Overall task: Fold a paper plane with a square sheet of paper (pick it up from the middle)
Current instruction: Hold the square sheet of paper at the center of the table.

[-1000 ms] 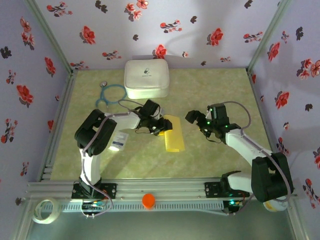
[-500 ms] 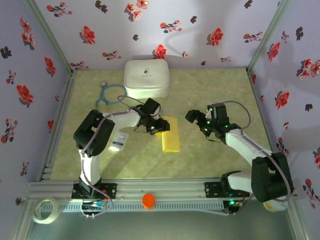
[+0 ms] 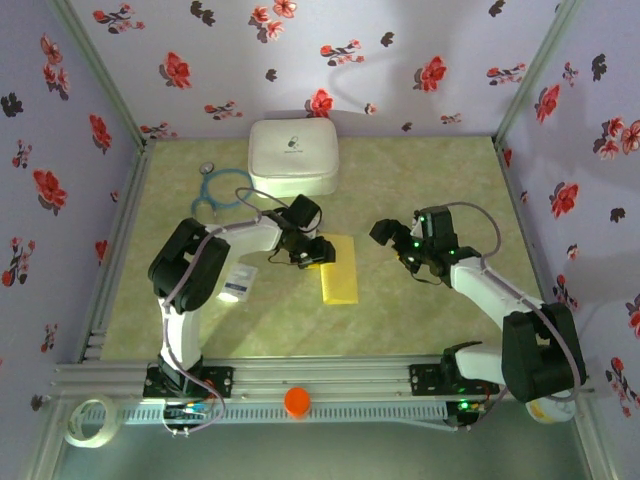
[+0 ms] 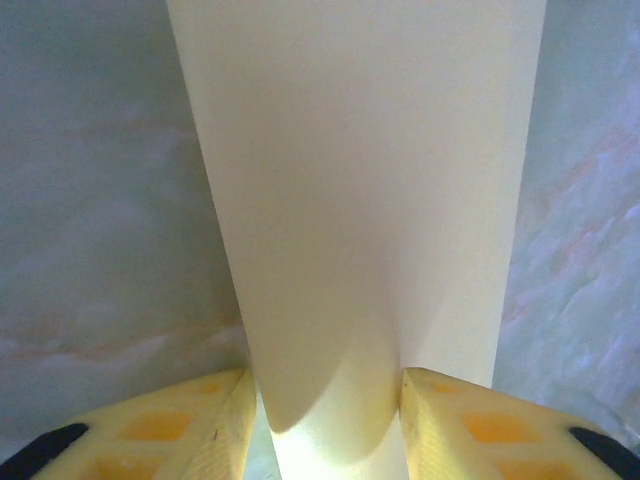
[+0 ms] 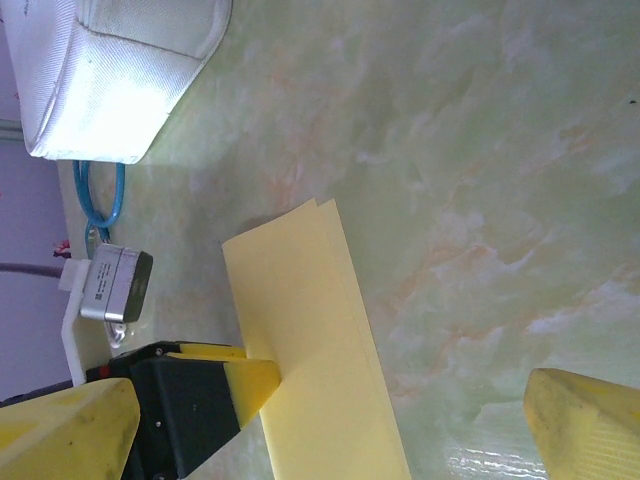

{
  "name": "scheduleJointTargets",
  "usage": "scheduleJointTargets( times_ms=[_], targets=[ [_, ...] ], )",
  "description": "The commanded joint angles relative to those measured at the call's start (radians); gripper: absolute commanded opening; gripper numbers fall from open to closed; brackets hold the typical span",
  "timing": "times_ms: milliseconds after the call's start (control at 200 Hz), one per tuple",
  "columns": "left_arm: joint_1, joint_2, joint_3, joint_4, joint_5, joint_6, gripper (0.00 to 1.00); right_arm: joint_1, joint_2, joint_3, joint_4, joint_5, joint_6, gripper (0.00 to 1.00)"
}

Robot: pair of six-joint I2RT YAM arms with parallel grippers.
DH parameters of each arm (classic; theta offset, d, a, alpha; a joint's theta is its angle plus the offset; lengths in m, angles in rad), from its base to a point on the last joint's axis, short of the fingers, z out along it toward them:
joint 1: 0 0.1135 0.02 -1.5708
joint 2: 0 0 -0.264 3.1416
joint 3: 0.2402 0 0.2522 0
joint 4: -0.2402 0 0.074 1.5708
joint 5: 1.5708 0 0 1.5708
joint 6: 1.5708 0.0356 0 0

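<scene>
Both fingers of my left gripper [image 4: 325, 390] are part open at the left long edge of the square sheet of paper [image 3: 340, 281]. It is folded double into a narrow yellow strip and lies flat on the table [image 3: 430, 190] between my arms. I keep that gripper at its left edge, I judge, so the layers cannot spring apart, while my right gripper [image 3: 392, 245] hovers near with jaws spread wide, free for the next crease.
</scene>
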Motion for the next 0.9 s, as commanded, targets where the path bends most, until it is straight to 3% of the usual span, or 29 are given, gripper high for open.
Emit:
scheduleJointTargets(
  times_ms=[0, 600, 895],
  targets=[
    [-0.001, 0.044, 0.025, -0.057, -0.017, 0.052, 0.45, -0.001, 0.010, 0.002, 0.022, -0.012, 0.010, 0.99],
    [-0.022, 0.111, 0.107, -0.193, -0.114, 0.150, 0.49, 0.000, 0.015, 0.003, 0.017, -0.015, 0.010, 0.99],
    [-0.023, 0.111, 0.099, -0.178, -0.137, 0.105, 0.49, 0.000, -0.003, 0.005, 0.002, -0.007, 0.009, 0.99]
  ],
)
